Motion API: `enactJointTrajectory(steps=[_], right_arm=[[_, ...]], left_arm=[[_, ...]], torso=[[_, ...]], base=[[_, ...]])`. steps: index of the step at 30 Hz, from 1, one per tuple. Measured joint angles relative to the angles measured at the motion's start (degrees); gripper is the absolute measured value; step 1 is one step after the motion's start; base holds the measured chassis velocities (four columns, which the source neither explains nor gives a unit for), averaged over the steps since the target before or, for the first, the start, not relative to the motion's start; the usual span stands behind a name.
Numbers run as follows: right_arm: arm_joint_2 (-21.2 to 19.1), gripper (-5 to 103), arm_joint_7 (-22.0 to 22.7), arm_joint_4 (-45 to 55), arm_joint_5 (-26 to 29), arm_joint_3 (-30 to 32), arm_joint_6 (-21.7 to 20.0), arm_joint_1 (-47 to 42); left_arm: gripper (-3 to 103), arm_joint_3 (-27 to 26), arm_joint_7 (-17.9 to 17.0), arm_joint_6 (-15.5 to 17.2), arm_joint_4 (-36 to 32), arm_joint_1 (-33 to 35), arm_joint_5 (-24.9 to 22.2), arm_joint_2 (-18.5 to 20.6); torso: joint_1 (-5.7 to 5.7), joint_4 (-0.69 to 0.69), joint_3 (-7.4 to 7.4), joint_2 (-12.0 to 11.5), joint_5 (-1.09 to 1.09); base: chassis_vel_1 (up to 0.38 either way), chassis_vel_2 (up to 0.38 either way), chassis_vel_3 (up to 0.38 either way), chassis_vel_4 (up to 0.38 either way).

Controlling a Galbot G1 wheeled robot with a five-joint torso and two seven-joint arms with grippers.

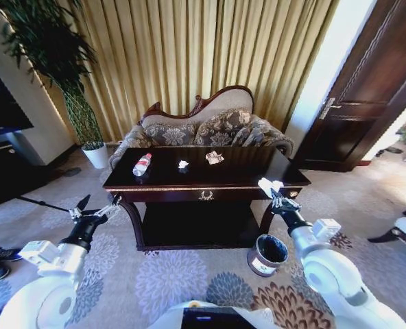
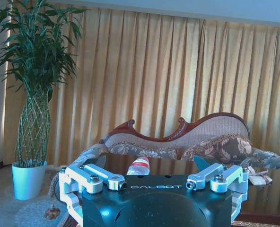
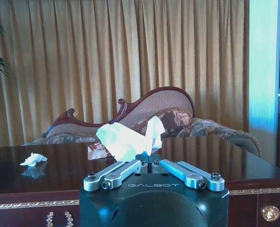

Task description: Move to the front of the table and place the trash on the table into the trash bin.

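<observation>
Head view showed you already parked before the tabletop [image 1: 258, 168]. From left to right: your left gripper [image 1: 97, 211] hung wide open and empty off the near-left corner; the bottle [image 1: 142, 164], a small paper wad [image 1: 183, 164] and a crumpled wrapper [image 1: 215, 157] lay apart on the dark wood; your right gripper [image 1: 273, 190] was clamped on a white paper piece [image 3: 128, 139] at the near-right edge, above the trash bin [image 1: 267, 254] on the floor. By my judgement, nothing had been binned, leaving three items to collect.
</observation>
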Motion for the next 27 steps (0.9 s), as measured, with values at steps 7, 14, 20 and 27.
enactJointTrajectory(steps=[7,14,20,27], right_arm=[[0.2,0,0.0,-1.4,0.1,-0.1,0.0,0.1],[0.2,0,0.4,-14.0,0.2,-1.0,-2.1,2.8],[0.9,0,1.8,-31.4,0.7,-5.3,-3.5,11.5],[1.6,0,1.7,-53.8,-1.5,-9.2,-2.8,21.7]], left_arm=[[100,0.0,0.0,0.0,0.0,0.0,0.0,0.0],[100,-0.3,0.1,0.0,0.0,0.1,0.0,-0.1],[100,0.1,0.1,0.0,0.0,0.2,0.3,-0.6],[100,0.2,0.1,0.0,0.0,0.8,0.4,-0.6]], torso=[[0.05,0.00,0.02,0.0,-0.01],[0.03,-0.01,0.01,0.0,0.00],[0.03,0.01,0.02,0.0,0.00],[0.03,-0.01,0.02,0.0,0.02]], base=[[0.003,-0.003,-0.007,0.002],[0.000,0.000,0.000,0.000],[0.000,0.000,0.000,0.000],[0.000,0.000,0.000,0.000]])
